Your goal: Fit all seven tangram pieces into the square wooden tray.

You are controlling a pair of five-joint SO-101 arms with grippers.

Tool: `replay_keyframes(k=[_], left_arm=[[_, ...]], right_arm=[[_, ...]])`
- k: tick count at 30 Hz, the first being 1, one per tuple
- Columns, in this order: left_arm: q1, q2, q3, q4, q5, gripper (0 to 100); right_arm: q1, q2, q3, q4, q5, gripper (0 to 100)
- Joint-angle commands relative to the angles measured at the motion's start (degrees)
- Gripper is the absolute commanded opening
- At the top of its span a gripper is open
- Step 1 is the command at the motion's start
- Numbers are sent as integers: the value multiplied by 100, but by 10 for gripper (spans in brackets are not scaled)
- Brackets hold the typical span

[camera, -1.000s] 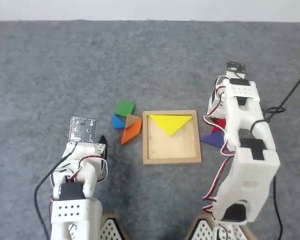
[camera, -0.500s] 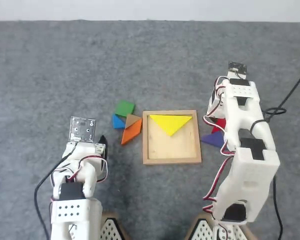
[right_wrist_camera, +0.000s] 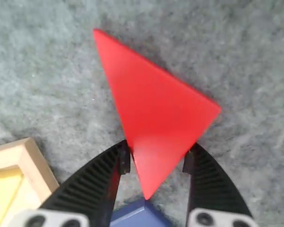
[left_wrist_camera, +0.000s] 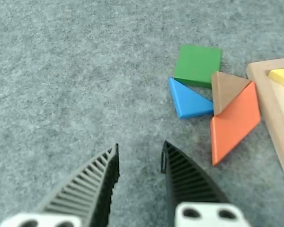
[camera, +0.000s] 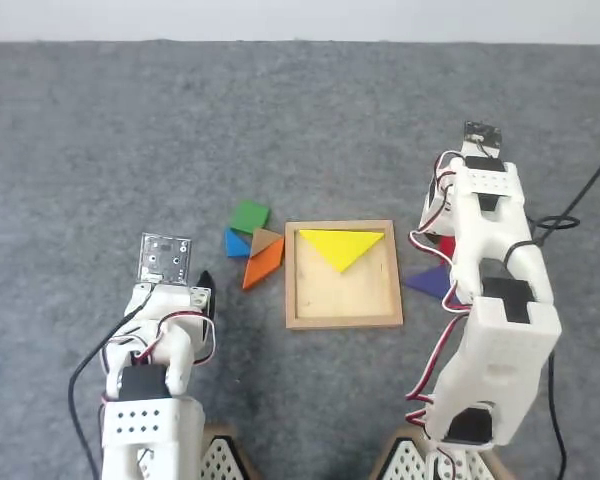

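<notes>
Wooden tray (camera: pixel 342 322) in the high view holds just the yellow triangle (camera: pixel 340 247); four pieces cluster off the side toward the left arm, and the purple piece (camera: pixel 429 281) lies off the other side. From the left wrist, the left gripper (left_wrist_camera: pixel 139 153) stands spread and empty, with the blue triangle (left_wrist_camera: pixel 189 100) ahead. From the right wrist, the right gripper (right_wrist_camera: pixel 156 158) has its jaws closed on the narrow corner of the red triangle (right_wrist_camera: pixel 154 113); the triangle widens away from them, flat on the carpet beside the tray.
</notes>
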Motion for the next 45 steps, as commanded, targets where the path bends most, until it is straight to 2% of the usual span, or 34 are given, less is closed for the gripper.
replay_keyframes(k=[1,4,10,17,23,29,45], left_arm=[[-9,-114,-31,35,-35,151],[-9,-114,-31,35,-35,151],[-9,-114,-31,35,-35,151],[-9,-114,-31,35,-35,151],[-9,-114,-31,35,-35,151],[-9,-114,-31,35,-35,151],[-9,-114,-31,35,-35,151]], right_arm=[[48,-268,-237,374,756,159],[163,-453,-615,857,1319,175],[75,-268,-1415,1244,1635,366],[48,673,-2233,1200,1908,362],[40,1253,-2312,1147,1837,362],[40,1349,-2312,980,1415,362],[-13,1358,-2312,716,1785,361]])
